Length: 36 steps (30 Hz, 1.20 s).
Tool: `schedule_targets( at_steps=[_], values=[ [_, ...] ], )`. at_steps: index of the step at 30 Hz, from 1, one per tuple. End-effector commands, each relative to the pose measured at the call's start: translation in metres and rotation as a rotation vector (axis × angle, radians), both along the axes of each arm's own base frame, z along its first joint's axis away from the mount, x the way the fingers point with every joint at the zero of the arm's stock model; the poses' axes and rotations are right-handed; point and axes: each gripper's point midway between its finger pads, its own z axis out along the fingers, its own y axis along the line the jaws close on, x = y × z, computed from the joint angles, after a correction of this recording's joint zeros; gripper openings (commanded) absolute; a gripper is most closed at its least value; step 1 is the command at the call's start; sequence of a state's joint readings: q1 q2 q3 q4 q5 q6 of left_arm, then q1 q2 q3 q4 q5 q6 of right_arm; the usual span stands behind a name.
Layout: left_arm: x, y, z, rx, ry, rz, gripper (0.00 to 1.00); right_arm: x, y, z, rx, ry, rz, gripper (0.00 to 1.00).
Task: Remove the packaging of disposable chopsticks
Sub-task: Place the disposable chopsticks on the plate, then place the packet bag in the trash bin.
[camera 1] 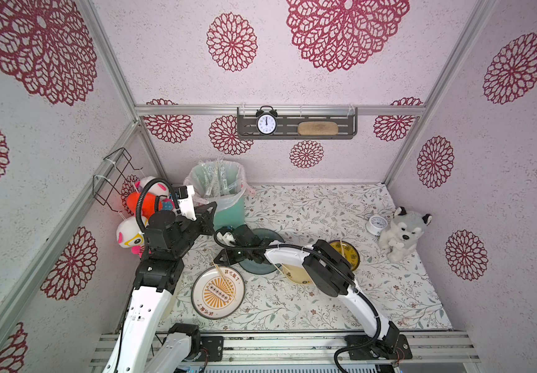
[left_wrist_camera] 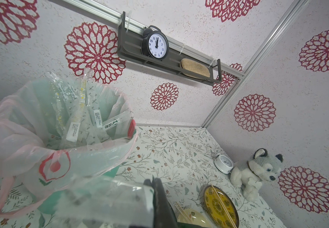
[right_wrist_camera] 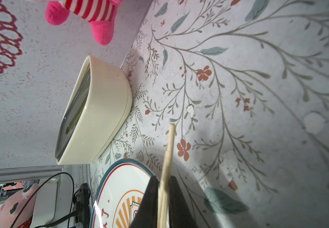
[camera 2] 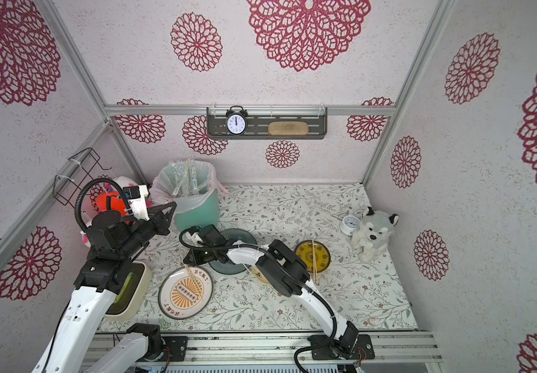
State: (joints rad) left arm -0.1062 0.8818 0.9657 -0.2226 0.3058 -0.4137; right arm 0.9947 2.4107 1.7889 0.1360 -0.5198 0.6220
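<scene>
Near the end, I judge: my left gripper clamps 1 packaging sleeve beside the sleeve-filled bin at centre left, while my right gripper narrowly pinches bare disposable chopsticks over the white plate at lower centre.

**Clock numerals, plate characters, sleeve print**

The black clock on the shelf shows the numerals 1 to 12 round its white dial, clear in the left wrist view. Small print below the hands is too fine to read. The white plate on the desk bears red Chinese characters along its upper and lower rim, seemingly 该吃饭了. In the bin, one sleeve carries dark Chinese print that cannot be read with certainty. White labels on other sleeves hold lines of tiny text, unreadable. The small white clock has dial marks too small to read.
</scene>
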Motion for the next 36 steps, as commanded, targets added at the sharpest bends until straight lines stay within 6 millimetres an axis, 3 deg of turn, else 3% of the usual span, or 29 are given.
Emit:
schedule_targets(
  at_steps=[1,9,16,21,27,31,36],
  values=[
    [-0.003,0.002,0.011,0.005,-0.038,0.0,0.0,0.001,-0.002,0.02,0.02,-0.042,0.001,0.15],
    [-0.003,0.002,0.011,0.003,-0.039,0.001,0.0,0.0,-0.003,0.028,0.04,-0.062,0.0,0.15],
    [0.014,0.01,-0.003,-0.005,0.038,0.043,0.0,0.0,-0.008,0.073,0.1,-0.176,0.011,0.23],
    [0.024,0.007,-0.007,-0.016,0.077,0.03,0.0,-0.007,-0.018,0.091,0.094,-0.251,0.023,0.26],
    [0.068,0.026,-0.036,0.076,0.26,0.152,0.0,-0.029,-0.055,0.119,0.12,-0.39,0.003,0.34],
    [0.113,0.036,-0.032,0.124,0.299,0.208,0.0,-0.048,-0.079,0.137,0.159,-0.43,0.003,0.35],
    [0.156,0.025,-0.012,0.123,0.296,0.163,0.0,-0.06,-0.111,0.15,0.171,-0.474,-0.029,0.36]
  ],
)
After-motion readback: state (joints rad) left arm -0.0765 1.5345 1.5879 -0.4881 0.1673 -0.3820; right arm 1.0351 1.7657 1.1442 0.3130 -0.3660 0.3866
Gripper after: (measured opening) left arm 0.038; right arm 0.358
